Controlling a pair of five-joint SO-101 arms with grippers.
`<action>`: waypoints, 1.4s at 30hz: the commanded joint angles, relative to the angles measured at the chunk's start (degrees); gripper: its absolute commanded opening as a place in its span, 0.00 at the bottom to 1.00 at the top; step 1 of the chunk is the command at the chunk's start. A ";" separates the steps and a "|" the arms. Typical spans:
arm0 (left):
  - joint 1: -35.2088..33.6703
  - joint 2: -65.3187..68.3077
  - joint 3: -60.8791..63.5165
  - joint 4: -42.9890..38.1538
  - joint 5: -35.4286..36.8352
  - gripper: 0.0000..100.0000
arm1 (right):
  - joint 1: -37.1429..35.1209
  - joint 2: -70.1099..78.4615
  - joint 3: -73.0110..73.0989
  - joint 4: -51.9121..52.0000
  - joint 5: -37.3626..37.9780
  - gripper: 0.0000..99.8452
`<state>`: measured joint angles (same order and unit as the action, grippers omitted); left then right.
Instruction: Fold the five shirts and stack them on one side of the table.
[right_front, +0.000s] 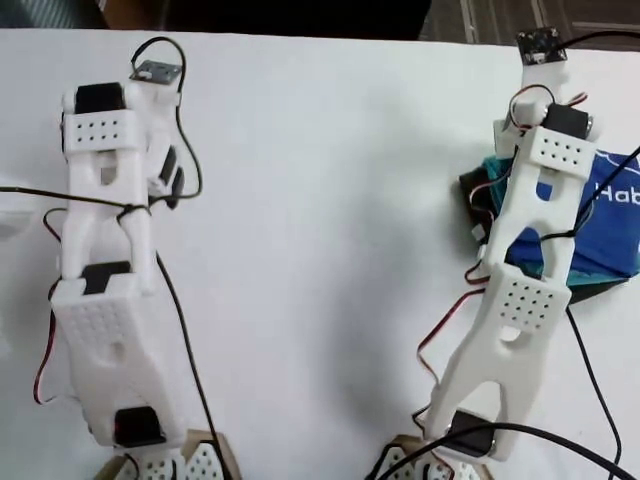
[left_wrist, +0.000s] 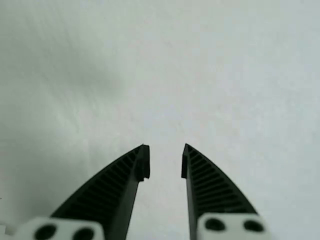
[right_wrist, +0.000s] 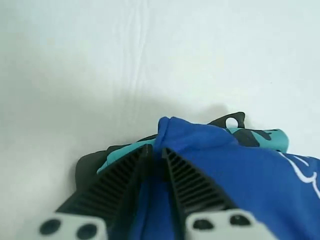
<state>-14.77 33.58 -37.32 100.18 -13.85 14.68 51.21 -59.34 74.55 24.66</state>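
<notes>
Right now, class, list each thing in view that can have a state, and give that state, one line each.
left gripper: open, holding nothing.
right gripper: shut on the edge of the blue shirt.
blue shirt: folded, on top of the pile.
teal and black shirt: folded, under the blue shirt.

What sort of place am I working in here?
Probably a robotics test bench: a white-covered table, the left arm and right arm with loose wiring, and a shirt stack pinched by the right gripper.
</notes>
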 joint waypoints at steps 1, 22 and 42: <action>0.09 -4.84 -0.40 0.18 -0.53 0.13 | 0.66 -0.84 -0.26 0.40 0.00 0.02; 0.09 -4.75 -0.66 -0.26 -0.53 0.13 | -2.95 -7.96 0.09 10.24 9.49 0.02; -3.78 -4.84 -0.57 -0.09 -0.62 0.13 | -0.13 3.12 -0.18 -4.00 4.13 0.17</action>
<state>-17.14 33.58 -37.32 100.18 -13.85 13.27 53.93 -58.64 72.44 29.05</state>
